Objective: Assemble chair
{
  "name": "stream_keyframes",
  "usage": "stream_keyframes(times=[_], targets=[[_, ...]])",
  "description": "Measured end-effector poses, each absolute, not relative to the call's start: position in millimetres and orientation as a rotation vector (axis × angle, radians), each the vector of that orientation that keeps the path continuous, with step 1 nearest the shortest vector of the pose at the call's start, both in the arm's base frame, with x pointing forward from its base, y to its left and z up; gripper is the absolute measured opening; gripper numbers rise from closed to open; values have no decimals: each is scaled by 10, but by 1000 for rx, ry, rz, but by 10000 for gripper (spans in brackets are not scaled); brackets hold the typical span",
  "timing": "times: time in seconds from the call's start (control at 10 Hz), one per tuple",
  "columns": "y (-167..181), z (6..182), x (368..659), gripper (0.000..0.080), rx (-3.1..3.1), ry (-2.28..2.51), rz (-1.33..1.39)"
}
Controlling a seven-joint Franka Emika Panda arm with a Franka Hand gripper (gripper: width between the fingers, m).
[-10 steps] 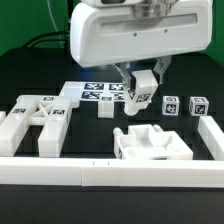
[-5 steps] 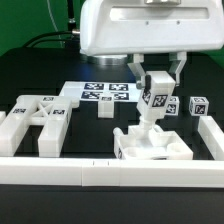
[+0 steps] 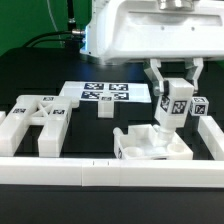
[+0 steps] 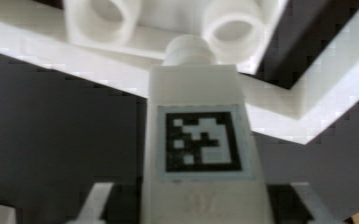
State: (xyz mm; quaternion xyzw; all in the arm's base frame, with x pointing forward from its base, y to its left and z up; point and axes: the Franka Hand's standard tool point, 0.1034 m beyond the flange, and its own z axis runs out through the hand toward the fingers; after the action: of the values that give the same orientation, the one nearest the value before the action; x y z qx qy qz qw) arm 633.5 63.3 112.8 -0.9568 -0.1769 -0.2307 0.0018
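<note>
Now the end effector — gripping a post — has swung over a corner of the seat slab; insertion looks next.

Exterior cam's out front of the bench, a bit raised, mid-range. Wrist cam peers down along the post, super close. Both catch that post.

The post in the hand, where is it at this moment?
In the exterior view the post is at the right, held tilted by the hand, its lower end on the right of the seat slab; a small tagged block lies beside it.
</note>
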Motion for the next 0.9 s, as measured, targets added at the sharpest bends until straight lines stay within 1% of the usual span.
stream_keyframes(times=[0.1,0.4,0.5,0.9], targets=[[707,1123,6365,287,-2988,-531,-774],[702,1095,6347,287,-2990,-536,-768],[709,1052,6301,287,-2992,-534,-752],[705,1003,6291,287,-2996,-532,-702]])
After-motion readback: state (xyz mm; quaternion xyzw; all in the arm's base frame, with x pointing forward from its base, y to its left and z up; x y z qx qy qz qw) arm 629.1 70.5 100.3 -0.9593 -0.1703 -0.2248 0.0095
